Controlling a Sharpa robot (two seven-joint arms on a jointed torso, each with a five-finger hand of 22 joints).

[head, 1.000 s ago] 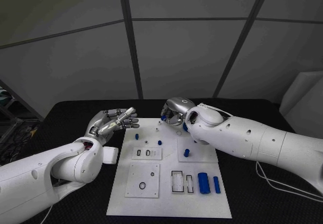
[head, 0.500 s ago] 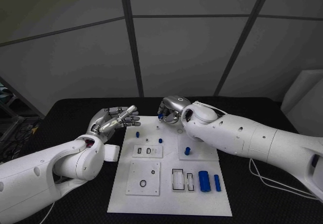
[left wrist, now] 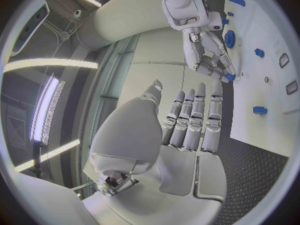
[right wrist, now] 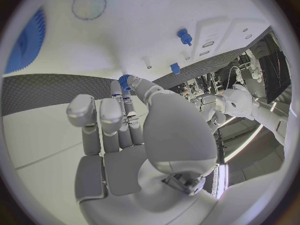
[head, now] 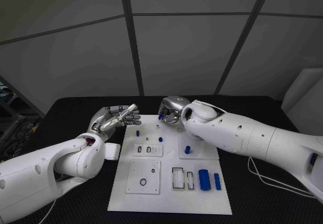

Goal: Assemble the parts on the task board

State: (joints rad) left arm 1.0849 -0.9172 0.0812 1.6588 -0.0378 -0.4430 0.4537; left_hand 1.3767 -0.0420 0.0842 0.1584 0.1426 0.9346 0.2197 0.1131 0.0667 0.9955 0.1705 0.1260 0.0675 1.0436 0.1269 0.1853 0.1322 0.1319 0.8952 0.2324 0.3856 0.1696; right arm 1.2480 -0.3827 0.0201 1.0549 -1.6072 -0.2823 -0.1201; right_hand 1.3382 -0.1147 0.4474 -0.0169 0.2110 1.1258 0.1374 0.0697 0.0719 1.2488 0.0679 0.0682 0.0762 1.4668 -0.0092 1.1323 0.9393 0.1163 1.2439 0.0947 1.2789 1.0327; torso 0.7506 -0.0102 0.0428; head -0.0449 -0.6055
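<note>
Task board (head: 172, 196): white plate, flat on the middle of the black table (head: 67, 109), long side running away from the robot. Near end carries a raised white tile with a black ring (head: 143, 182), a narrow framed slot (head: 177, 179), and two blue cylinders (head: 204, 180) lying side by side. Middle carries a smaller tile with two small slots (head: 147, 150) and a blue part (head: 187, 150) standing to its right. Far end carries two small blue parts (head: 137, 134) standing upright and well apart from the cylinders.

Right hand (head: 171, 112): over the board's far edge, fingers curled together, a small blue part (right wrist: 124, 80) pinched at the fingertips (right wrist: 119, 89); the left wrist view shows the same piece (left wrist: 230, 77) between thumb and finger.

Left hand (head: 113, 119): just beyond the board's far left corner, above the bare table, fingers straight and spread, nothing in it.

Surface: dark textured mat covering the tabletop.

Room: grey panelled wall (head: 181, 46) behind the table, divided by dark seams; white object at the right edge (head: 306, 102).
</note>
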